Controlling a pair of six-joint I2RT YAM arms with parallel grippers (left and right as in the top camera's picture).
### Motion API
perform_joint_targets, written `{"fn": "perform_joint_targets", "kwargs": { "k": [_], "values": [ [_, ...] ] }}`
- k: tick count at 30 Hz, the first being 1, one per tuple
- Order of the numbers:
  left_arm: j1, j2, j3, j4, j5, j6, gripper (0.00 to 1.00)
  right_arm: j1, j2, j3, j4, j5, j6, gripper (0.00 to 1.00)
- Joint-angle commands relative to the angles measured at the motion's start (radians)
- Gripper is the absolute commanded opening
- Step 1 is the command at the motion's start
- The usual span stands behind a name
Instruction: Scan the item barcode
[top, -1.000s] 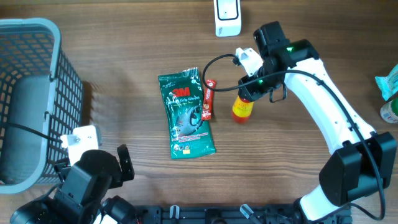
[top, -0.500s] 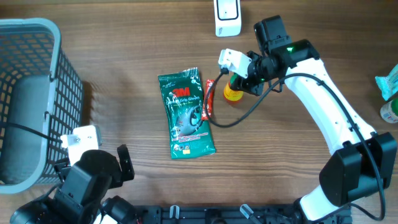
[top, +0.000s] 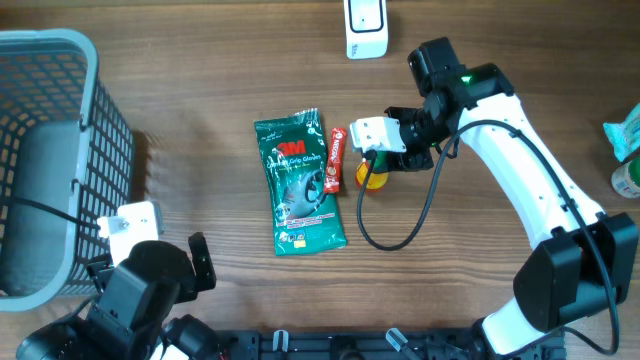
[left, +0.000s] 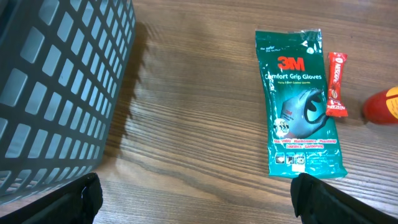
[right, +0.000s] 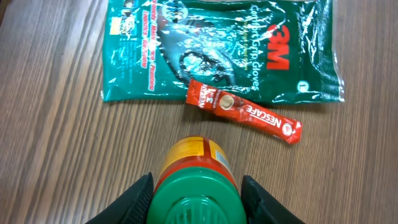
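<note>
The bottle (right: 194, 155) is gripped by its green cap in the right tool (right: 196, 186), whose fingers are pressed against the cap's two sides. It is placed near the middle of the bench (top: 200, 100), just beside the red sachet (top: 335, 158) and the green glove pack (top: 298, 183). Its long axis is set in line with the tool, base toward the sachet. The white device (top: 365, 28) at the far edge, judged to be the scanner, lies well apart from the bottle, and the right arm is the nearer one. The left tool (left: 196, 202) is seen spread wide at the front edge, with nothing between its fingers. No barcode can be made out.
</note>
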Motion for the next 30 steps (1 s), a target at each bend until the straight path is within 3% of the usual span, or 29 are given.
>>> {"fn": "perform_joint_targets", "kwargs": {
  "k": [1,7,8,9,11,17,21,23,24,28,30],
  "values": [
    [0.005,-0.003,0.012,0.002,0.002,-0.017,1.00,0.003,-0.033,0.009,-0.026,-0.060,-0.097,0.45],
    [0.005,-0.003,0.012,0.002,0.002,-0.017,1.00,0.003,-0.031,0.007,-0.144,-0.060,-0.239,0.46],
    [0.005,-0.003,0.012,0.002,0.002,-0.017,1.00,0.003,-0.031,0.007,-0.149,-0.059,-0.249,0.49],
    [0.005,-0.003,0.012,0.002,0.002,-0.017,1.00,0.003,-0.031,0.007,-0.141,-0.056,-0.246,0.59],
    [0.005,-0.003,0.012,0.002,0.002,-0.017,1.00,0.003,-0.032,0.017,-0.126,-0.057,-0.234,0.64],
    [0.005,-0.003,0.012,0.002,0.002,-0.017,1.00,0.003,-0.034,0.054,0.074,-0.036,0.117,0.68],
    [0.005,-0.003,0.012,0.002,0.002,-0.017,1.00,0.003,-0.034,0.054,0.365,-0.024,0.608,0.85],
    [0.005,-0.003,0.012,0.002,0.002,-0.017,1.00,0.003,-0.034,0.054,0.482,-0.023,0.953,1.00],
    [0.005,-0.003,0.012,0.002,0.002,-0.017,1.00,0.003,-0.033,0.054,0.540,-0.022,1.273,1.00],
    [0.005,-0.003,0.012,0.002,0.002,-0.017,1.00,0.004,-0.033,0.053,0.458,-0.024,1.964,1.00],
    [0.005,-0.003,0.012,0.002,0.002,-0.017,1.00,0.013,-0.033,0.052,0.335,-0.027,2.205,1.00]
  ]
}}
